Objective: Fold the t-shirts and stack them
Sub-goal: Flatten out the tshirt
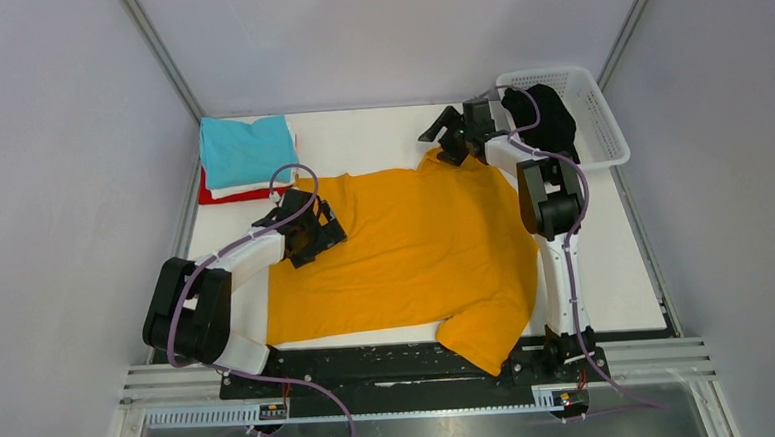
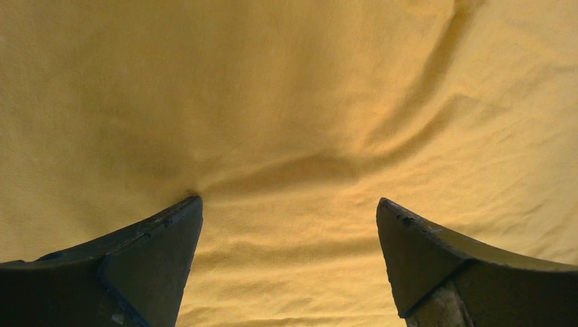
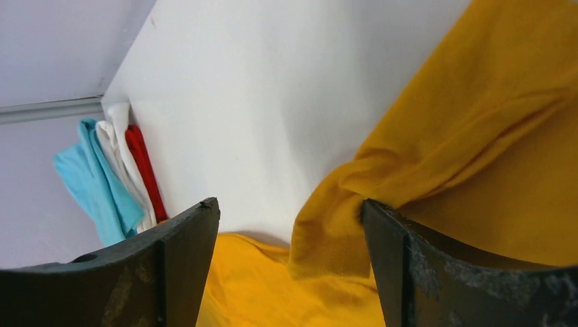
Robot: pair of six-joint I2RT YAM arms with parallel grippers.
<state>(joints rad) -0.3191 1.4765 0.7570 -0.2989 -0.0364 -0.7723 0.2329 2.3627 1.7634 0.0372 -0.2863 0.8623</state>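
Note:
A large mustard-orange t-shirt (image 1: pixel 425 247) lies spread flat across the middle of the table, one sleeve hanging over the near edge. My left gripper (image 1: pixel 311 232) is open and low on the shirt's left side, its fingertips resting on the cloth (image 2: pixel 272 102) either side of a shallow wrinkle; the left gripper (image 2: pixel 290 204) holds nothing. My right gripper (image 1: pixel 442 144) is at the shirt's far sleeve. The right gripper (image 3: pixel 290 204) stands open, with a flap of orange sleeve (image 3: pixel 341 231) hanging between the jaws against the right finger. A black t-shirt (image 1: pixel 549 120) lies in the basket.
A folded stack stands at the far left corner: teal t-shirt (image 1: pixel 245 151) on top, white t-shirt (image 3: pixel 119 163) under it, red t-shirt (image 1: pixel 224 197) at the bottom. The white lattice basket (image 1: pixel 604 127) stands at the far right. Grey walls enclose the table.

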